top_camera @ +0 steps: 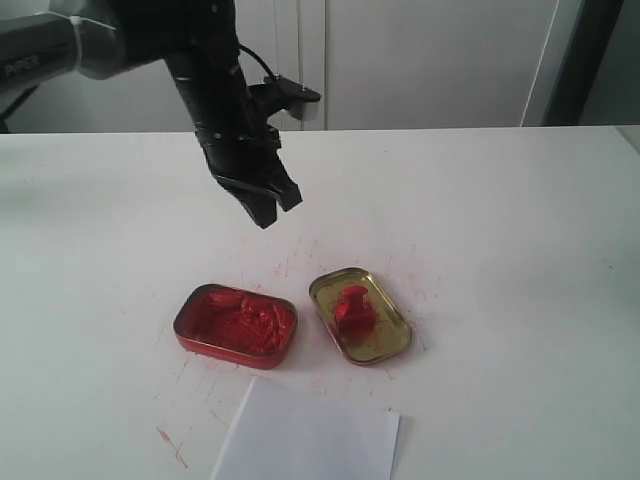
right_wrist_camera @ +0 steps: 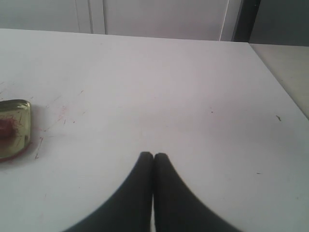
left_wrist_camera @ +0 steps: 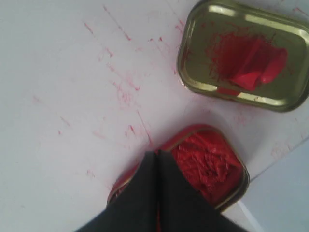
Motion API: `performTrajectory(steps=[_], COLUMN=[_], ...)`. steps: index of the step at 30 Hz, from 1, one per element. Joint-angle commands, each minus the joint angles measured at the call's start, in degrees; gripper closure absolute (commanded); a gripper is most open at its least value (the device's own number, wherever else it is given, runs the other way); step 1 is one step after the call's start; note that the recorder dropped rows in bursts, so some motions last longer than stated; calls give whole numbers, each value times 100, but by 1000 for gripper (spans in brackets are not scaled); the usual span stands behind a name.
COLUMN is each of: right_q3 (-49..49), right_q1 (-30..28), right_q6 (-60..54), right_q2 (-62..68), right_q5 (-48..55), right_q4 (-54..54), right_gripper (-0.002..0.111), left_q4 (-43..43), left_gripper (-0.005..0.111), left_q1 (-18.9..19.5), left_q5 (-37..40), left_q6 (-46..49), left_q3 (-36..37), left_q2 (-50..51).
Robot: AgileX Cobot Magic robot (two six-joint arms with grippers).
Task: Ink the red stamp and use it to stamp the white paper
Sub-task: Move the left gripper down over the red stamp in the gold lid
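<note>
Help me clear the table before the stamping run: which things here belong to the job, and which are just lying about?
Job: red stamp, lying in the gold lid; red ink tin; white paper.
Lying about: gold lid, but for holding the stamp; red smears on the table.

The white paper runs off the bottom of the exterior view. In the left wrist view the left gripper covers one end of the red ink tin, the red stamp just a blur; right wrist view clips the gold lid.
</note>
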Motion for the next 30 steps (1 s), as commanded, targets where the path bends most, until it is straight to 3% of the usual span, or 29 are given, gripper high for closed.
performTrajectory(steps=[1, 14, 27, 30], right_q3=[36, 36, 36, 36], right_q1=[2, 2, 2, 2], right_q6=[0, 0, 0, 0], right_q2=[-27, -27, -27, -27], right_q5=[-87, -87, -87, -87], right_q4=[-35, -35, -35, -35], right_gripper=[108, 108, 108, 108], left_q4=[-99, -154, -22, 170], left_gripper=[107, 107, 107, 98], left_q1=[-275, -946, -1314, -1340], left_q5=[422, 535, 535, 535], left_q6=[316, 1322, 1408, 1581], left_q3=[-481, -693, -693, -693], left_q2=[220, 483, 641, 649])
